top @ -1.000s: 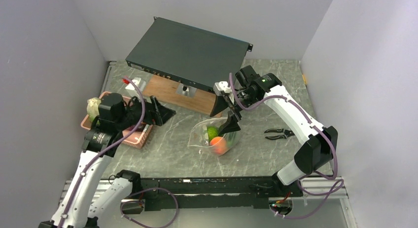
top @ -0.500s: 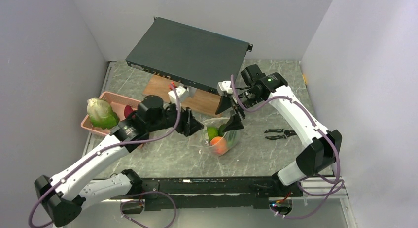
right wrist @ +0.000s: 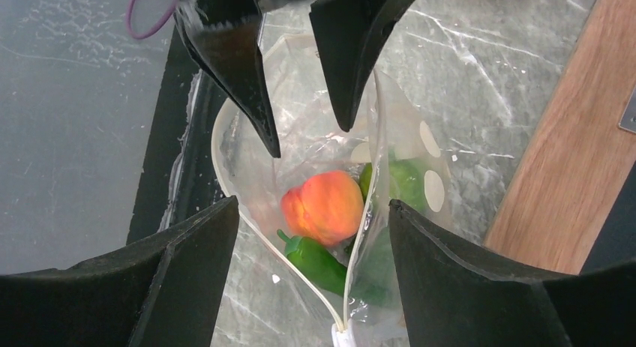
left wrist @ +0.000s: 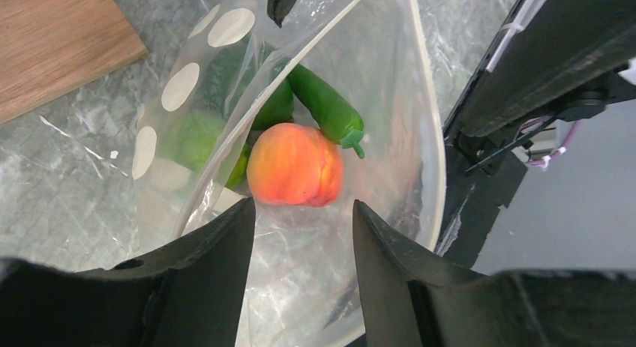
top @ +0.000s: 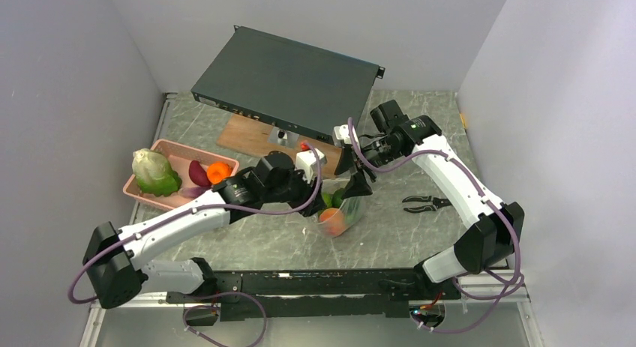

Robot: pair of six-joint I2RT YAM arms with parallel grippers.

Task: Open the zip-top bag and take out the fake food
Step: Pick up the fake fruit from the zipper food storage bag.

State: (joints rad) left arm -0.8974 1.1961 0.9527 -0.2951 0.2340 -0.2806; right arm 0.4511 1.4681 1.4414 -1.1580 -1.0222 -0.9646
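The overhead view alone takes in the whole grey worktop (top: pixel 390 242). A black rack unit (top: pixel 285 81) lies at the back with one edge over a wooden board (top: pixel 244 130). At the left, a pink basket (top: pixel 180 161) holds a pale green leafy head (top: pixel 154 174), a dark purple piece (top: pixel 198 173) and an orange piece (top: pixel 219 171). Black pliers (top: pixel 424 204) lie well to the right. Neither wrist camera shows the basket or the pliers.

The zip-top bag (left wrist: pixel 390 100) stands near the middle of the worktop between the two arms. From overhead it is only a small clear shape, half hidden by the wrists. The wrist views show that its mouth is open. They also show white dots printed on one wall.

The left gripper (left wrist: pixel 303 206) points into that mouth, its jaws moderately apart and holding nothing. The right gripper (right wrist: pixel 313 203) faces it from the other side, its jaws wider and also closed on nothing. The right wrist view shows the bag's rim running down between them. The left wrist view shows one of the right arm's fingertips (left wrist: pixel 281 2) at the bag's upper edge.

Inside the bag, an orange-pink peach (left wrist: pixel 294 163) lies just ahead of the left jaws. It touches a green pepper (left wrist: pixel 326 107). A paler green piece (left wrist: pixel 195 137) shows through the dotted wall, too blurred to name.
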